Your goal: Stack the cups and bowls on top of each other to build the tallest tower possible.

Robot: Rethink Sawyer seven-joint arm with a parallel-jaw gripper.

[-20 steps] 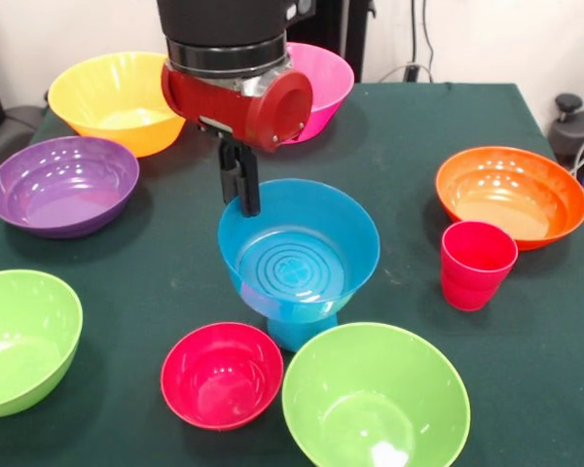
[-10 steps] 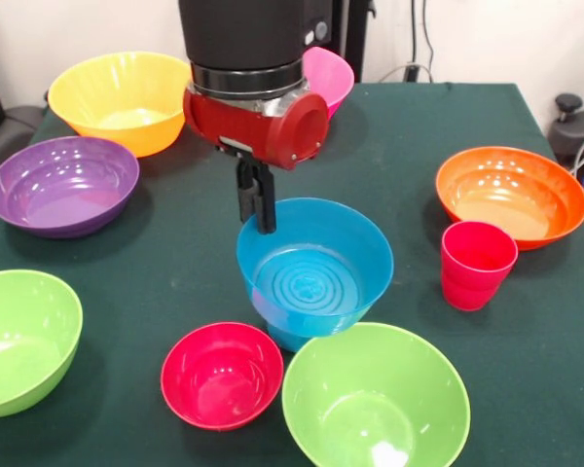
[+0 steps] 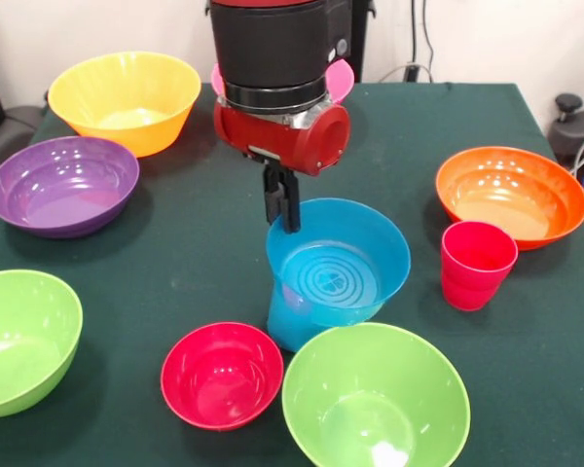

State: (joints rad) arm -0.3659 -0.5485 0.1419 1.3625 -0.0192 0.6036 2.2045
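Note:
My gripper [image 3: 282, 216] is shut on the far rim of the blue bowl [image 3: 341, 268]. This bowl is tilted and hangs to the right of the light blue cup [image 3: 286, 319], still overlapping the cup's top; I cannot tell whether it rests on it. The cup stands on the green cloth between the small red bowl [image 3: 222, 375] and a lime green bowl [image 3: 375, 401]. A red-pink cup [image 3: 477, 265] stands upright to the right, in front of the orange bowl [image 3: 511, 195].
A yellow-orange bowl [image 3: 125, 97] and a purple bowl [image 3: 63, 185] sit at the left. A second lime green bowl [image 3: 19, 341] is at the lower left edge. The pink bowl [image 3: 339, 78] is mostly hidden behind the arm.
The gripper has moved right with the blue bowl. The bowl has shifted off the centre of the blue cup, which now shows at the bowl's lower left.

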